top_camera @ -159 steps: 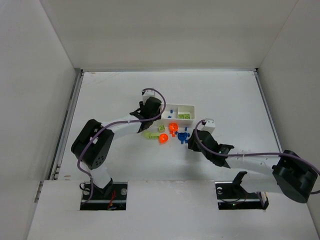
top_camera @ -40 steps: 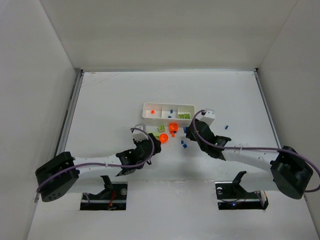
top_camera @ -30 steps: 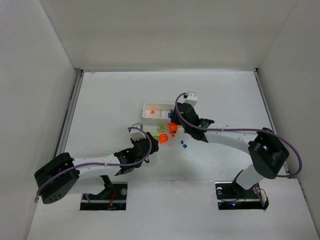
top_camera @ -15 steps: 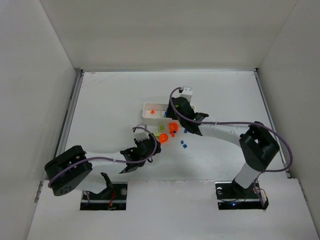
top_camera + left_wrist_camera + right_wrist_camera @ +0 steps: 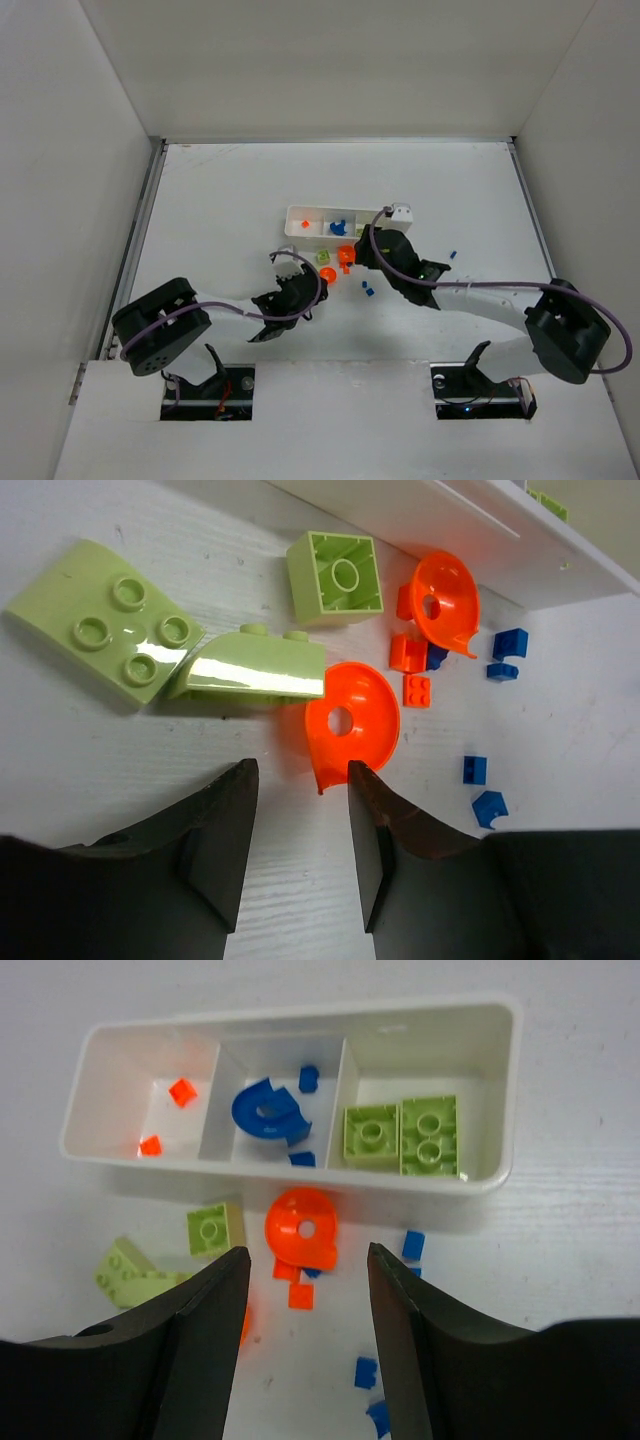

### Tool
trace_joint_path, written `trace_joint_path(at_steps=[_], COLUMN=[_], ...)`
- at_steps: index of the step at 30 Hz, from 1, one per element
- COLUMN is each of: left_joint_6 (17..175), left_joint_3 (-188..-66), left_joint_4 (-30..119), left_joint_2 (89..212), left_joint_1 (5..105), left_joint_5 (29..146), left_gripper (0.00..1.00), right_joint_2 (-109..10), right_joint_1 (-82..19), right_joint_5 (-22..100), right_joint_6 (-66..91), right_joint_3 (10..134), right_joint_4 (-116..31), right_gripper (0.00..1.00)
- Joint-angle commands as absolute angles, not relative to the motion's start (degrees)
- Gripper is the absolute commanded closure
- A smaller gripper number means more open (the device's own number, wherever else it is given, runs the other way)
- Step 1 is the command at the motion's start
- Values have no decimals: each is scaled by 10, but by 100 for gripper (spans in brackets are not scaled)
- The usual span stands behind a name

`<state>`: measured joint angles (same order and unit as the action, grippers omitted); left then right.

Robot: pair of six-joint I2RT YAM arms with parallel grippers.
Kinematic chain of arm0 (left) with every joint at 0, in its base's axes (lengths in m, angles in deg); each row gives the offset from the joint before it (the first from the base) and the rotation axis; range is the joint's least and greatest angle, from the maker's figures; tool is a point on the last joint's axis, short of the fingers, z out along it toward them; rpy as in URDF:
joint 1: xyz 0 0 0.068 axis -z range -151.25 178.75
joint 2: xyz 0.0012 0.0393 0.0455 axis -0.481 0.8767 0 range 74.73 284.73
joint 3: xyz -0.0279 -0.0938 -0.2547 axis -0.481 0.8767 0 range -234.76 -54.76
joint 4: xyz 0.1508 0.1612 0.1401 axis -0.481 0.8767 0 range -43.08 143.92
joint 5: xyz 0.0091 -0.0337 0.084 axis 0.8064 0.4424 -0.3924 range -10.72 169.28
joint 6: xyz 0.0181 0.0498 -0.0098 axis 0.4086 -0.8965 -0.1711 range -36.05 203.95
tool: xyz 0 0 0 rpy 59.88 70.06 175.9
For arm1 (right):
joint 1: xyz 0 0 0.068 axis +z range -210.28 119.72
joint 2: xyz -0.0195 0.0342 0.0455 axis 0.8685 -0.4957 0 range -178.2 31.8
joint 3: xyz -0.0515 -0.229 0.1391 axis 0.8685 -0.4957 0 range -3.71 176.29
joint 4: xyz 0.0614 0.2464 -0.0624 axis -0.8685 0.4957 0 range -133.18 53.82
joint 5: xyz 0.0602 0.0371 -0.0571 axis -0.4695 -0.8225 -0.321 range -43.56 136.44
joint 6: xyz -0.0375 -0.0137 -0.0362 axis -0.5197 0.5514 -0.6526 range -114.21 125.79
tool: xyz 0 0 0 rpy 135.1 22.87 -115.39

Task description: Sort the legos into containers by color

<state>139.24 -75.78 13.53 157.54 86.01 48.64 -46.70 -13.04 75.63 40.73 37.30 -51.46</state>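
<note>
The white tray (image 5: pixel 320 208) has three compartments: orange bits (image 5: pixel 181 1091) on the left, a blue curved piece (image 5: pixel 265 1110) in the middle and two green bricks (image 5: pixel 400 1135) on the right. My right gripper (image 5: pixel 307 1260) is open and empty, just in front of the tray, above an orange disc (image 5: pixel 303 1225). My left gripper (image 5: pixel 298 780) is open and empty, low over the table, its jaws just short of a second orange disc (image 5: pixel 352 720). A green square brick (image 5: pixel 335 575), a curved green piece (image 5: pixel 255 665) and a green studded piece (image 5: pixel 105 630) lie beside that disc.
Small orange bits (image 5: pixel 417 690) and blue bits (image 5: pixel 475 770) are scattered in front of the tray. One blue bit (image 5: pixel 452 255) lies apart to the right. White walls enclose the table on three sides.
My right gripper has drawn back from over the tray's middle compartment to its front edge. The blue curved piece now lies in that compartment. My left gripper has moved from over the tray down to low over the table in front of it.
</note>
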Motion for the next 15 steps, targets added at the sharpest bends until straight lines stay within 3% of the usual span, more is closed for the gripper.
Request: trace_joint_path(at_steps=[1,5,10,15], left_joint_6=[1420,1429,1431,1423], left_joint_3=[-777,-787,-788,-778], left_joint_4=[102,81,53,49], left_joint_2=[1597,1625,1647,1618], left_joint_1=[856,857,866,880], left_joint_5=[480,475,475,473], left_gripper=[62,68,88,94], right_joint_2=[-440,-415,-376,-325], right_joint_1=[-109,-91,-82,-82], right_joint_5=[771,778,798,799], right_joint_6=[430,456,482,494], right_joint_3=[337,288,241,205], right_joint_4=[-579,-598,-601,-597], right_gripper=[44,44,45,45])
